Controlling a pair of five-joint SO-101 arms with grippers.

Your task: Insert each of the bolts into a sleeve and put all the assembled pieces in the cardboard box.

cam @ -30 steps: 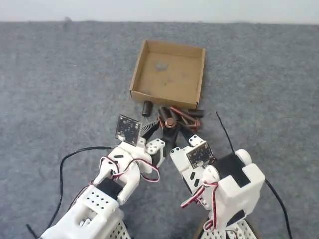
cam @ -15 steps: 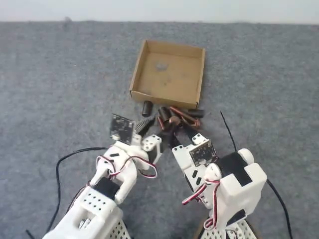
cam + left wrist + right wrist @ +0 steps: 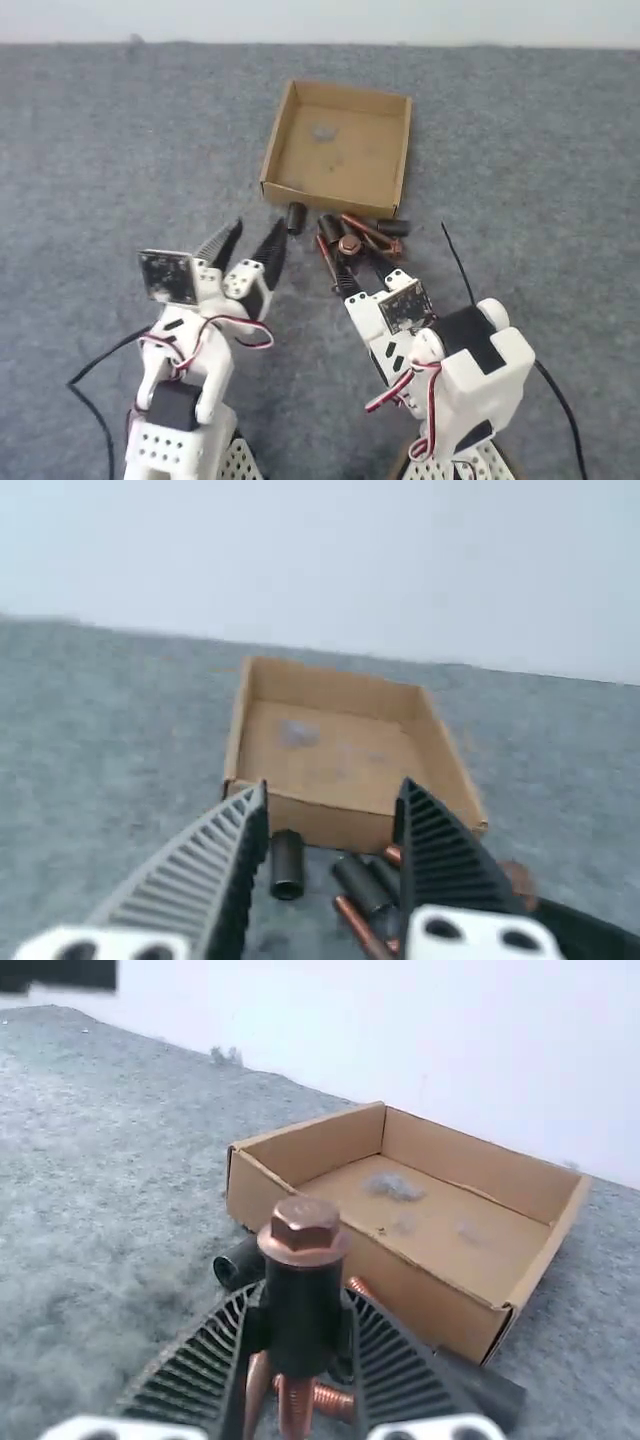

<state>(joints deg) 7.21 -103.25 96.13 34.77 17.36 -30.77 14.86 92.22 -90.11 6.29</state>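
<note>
On the grey surface, the cardboard box is seen empty. One bolt is seated in a sleeve, which is clamped by the right gripper. The left gripper is spread wide with nothing held. Loose bolts and spare sleeves beside the box are left to be assembled.

No text, label, brand, number or sign can be read. The walls of the cardboard box are plain. The left wrist circuit board and the right wrist circuit board carry marks too small to make out.
</note>
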